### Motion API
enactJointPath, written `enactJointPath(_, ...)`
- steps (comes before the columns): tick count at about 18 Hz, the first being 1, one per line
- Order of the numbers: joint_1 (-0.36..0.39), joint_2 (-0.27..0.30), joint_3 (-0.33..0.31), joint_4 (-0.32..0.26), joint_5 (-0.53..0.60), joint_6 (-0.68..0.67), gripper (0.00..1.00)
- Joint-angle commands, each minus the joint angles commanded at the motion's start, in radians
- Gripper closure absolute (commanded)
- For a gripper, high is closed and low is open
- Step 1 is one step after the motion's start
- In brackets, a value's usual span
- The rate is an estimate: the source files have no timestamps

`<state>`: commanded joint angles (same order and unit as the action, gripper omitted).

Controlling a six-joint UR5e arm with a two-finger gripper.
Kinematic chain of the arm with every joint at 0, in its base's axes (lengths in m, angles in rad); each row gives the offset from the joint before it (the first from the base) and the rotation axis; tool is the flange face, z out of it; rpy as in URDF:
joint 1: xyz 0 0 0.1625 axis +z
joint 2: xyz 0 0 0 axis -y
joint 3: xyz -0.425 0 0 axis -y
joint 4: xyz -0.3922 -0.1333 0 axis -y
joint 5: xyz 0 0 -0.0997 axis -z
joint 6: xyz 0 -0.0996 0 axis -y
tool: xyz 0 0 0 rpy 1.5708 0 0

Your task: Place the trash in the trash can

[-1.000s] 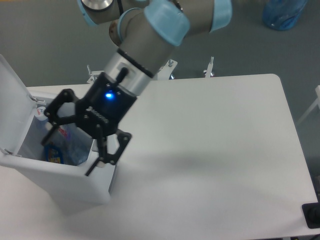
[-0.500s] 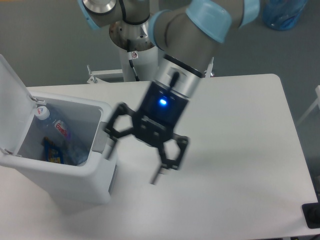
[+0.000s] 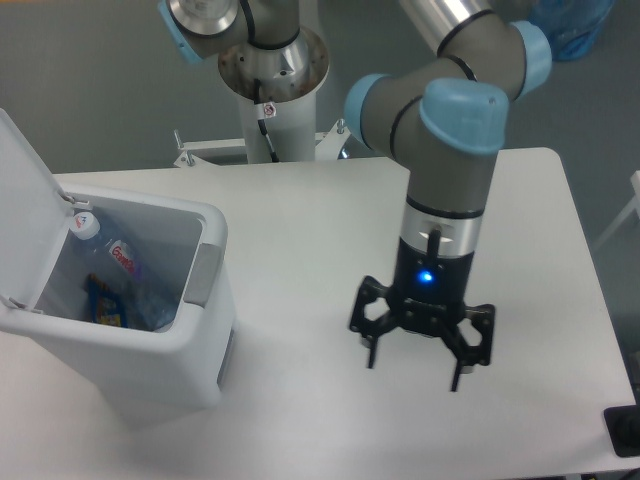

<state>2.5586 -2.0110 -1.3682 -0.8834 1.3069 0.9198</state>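
A white table (image 3: 300,200) fills most of the view, with grey floor behind it and the robot's pedestal at the far edge. Right of the table's middle, toward the near side, the gripper (image 3: 414,365) points down at a slant above the tabletop, its two black fingers spread wide with nothing between them. A small blue light glows on its wrist. The arm (image 3: 455,140) rises from it as a grey column with pale blue joint caps and bends back toward the base at the far side.

Well apart from the gripper, at the left near corner of the table, stands the trash can (image 3: 190,345), a large white rectangular bin with a grey panel on the side that faces the gripper. Its white flip lid (image 3: 22,190) stands up and open at the far left. Inside the bin lies the crushed clear bottle (image 3: 112,252), its white cap toward the far left corner and its red-marked label facing up. Beside it there is more clear crumpled plastic and a dark blue and yellow item, too jumbled to sort out.
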Motion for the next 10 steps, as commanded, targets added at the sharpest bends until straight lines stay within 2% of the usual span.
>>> enactJointPath(3, 0.002, 0.003, -0.011, -0.035, 0.02, 0.124, 0.0)
enactJointPath(7, 0.002, 0.005, -0.014, -0.104, 0.144, 0.266, 0.0)
enactJointPath(10, 0.002, 0.003, -0.02, -0.112, 0.166, 0.283, 0.0)
